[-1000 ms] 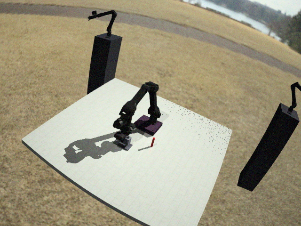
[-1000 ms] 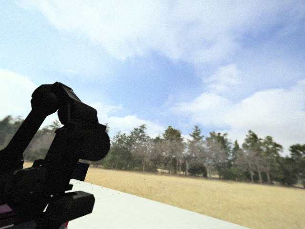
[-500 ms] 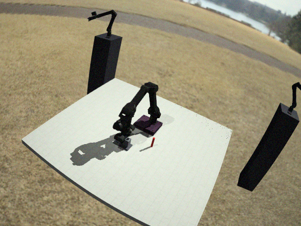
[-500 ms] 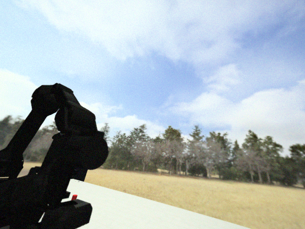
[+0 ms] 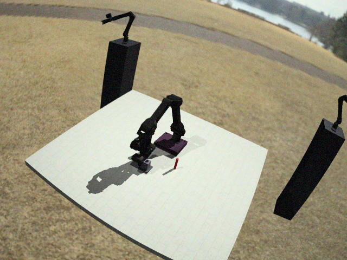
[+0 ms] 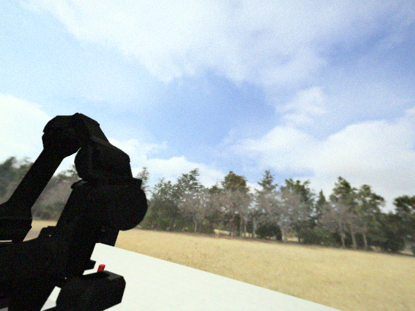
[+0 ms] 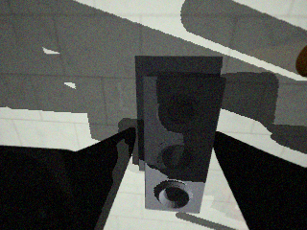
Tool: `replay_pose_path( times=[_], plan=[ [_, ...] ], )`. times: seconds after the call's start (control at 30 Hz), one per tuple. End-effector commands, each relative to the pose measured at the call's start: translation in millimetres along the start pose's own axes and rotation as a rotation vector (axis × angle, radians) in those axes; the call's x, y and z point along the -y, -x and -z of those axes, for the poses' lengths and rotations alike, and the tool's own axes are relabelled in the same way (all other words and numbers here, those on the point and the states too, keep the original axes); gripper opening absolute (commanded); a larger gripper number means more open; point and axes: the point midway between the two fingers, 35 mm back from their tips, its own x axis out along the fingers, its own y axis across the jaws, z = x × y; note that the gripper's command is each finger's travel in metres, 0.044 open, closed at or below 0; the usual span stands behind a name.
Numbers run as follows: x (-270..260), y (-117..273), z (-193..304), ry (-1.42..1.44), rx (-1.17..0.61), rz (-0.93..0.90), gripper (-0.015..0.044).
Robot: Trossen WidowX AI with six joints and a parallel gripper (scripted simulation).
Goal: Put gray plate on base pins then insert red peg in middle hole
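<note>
The gray plate (image 5: 146, 164) (image 7: 154, 139) lies between my fingers above the base (image 5: 135, 166) (image 7: 177, 65); its holes show in the wrist view. The base's edge shows past the plate at the far end and on the left. Whether the plate lies flat on it is not clear; the pins are hidden. My gripper (image 7: 173, 134) is open, with a narrow gap beside the plate on the left. The red peg (image 5: 175, 163) (image 6: 101, 267) stands upright on the table, to the right of the plate in the top view.
The arm's purple mount (image 5: 165, 141) is behind the plate on the white table (image 5: 196, 195). Two black pillars (image 5: 119, 70) (image 5: 313, 168) with small arms stand beyond the table. A brownish rounded thing (image 7: 302, 62) shows at the wrist view's right edge. The arm's shadow partly darkens the plate.
</note>
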Motion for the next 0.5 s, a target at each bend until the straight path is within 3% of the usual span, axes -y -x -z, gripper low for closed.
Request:
replay_pose_path(
  times=[0.0,0.2,0.47],
  plan=[
    [0,0,0,0.000,0.000,0.001,0.0420],
    [-2,9,0,0.001,0.000,0.001,0.0440],
    [-1,115,1,0.005,0.003,0.000,0.0440]
  ],
)
